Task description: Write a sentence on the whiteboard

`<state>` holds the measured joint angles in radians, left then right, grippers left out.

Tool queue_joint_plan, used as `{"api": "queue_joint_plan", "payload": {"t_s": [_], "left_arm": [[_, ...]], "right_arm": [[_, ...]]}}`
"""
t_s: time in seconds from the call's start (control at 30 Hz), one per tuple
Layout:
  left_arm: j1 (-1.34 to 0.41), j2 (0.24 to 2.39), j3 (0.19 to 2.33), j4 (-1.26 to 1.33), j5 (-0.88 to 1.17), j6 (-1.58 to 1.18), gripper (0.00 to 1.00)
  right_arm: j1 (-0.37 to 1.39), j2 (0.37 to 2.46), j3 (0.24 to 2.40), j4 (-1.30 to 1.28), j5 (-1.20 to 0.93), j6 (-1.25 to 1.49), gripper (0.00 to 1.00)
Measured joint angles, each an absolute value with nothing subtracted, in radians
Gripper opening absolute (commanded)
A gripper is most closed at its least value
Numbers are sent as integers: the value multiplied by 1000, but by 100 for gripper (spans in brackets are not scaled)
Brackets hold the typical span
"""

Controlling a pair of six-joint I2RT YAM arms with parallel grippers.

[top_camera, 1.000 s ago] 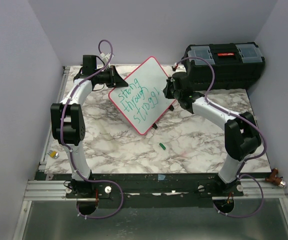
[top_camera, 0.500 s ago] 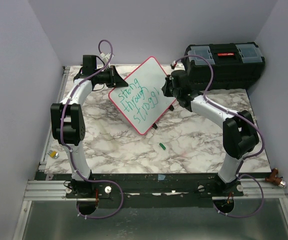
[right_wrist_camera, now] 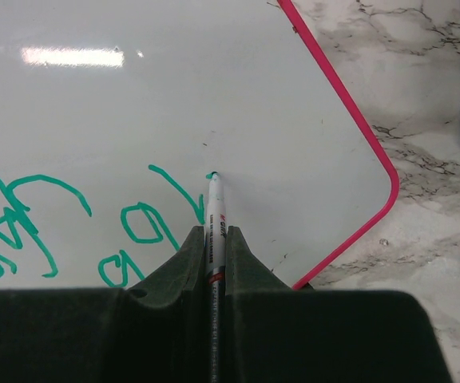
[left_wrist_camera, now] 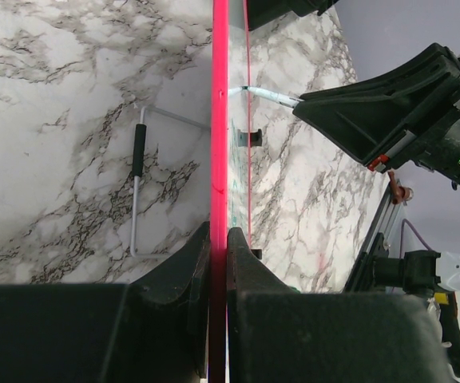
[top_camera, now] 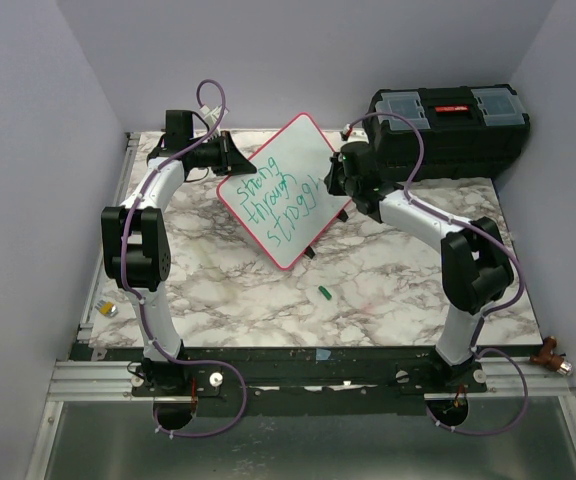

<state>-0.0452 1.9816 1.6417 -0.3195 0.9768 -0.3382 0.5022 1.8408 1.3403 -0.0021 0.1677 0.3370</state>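
Whiteboard is tilted up diamond-wise over the back middle of the table, between both arms, with the green sentence on its face and the last word looking unfinished. It looks thin, light, stiff and glossy-slick, so hold it by the frame edge; the left gripper is clamped there, and with one clamp point I'd expect pivot under pen pressure. Right gripper is closed around the marker, tip touching the board beside the last stroke.

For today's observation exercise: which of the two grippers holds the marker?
The right gripper: it pinches a marker, tip on the whiteboard beside the green sentence. The left gripper instead clamps the board's pink-red frame edge.
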Motion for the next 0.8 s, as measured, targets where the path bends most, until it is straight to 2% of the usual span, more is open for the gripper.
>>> {"api": "queue_joint_plan", "payload": {"t_s": [0.8], "left_arm": [[-45,1982,1642,-320,977,-338,0]], "right_arm": [[488,1872,1390,-2,150,321,1]]}}
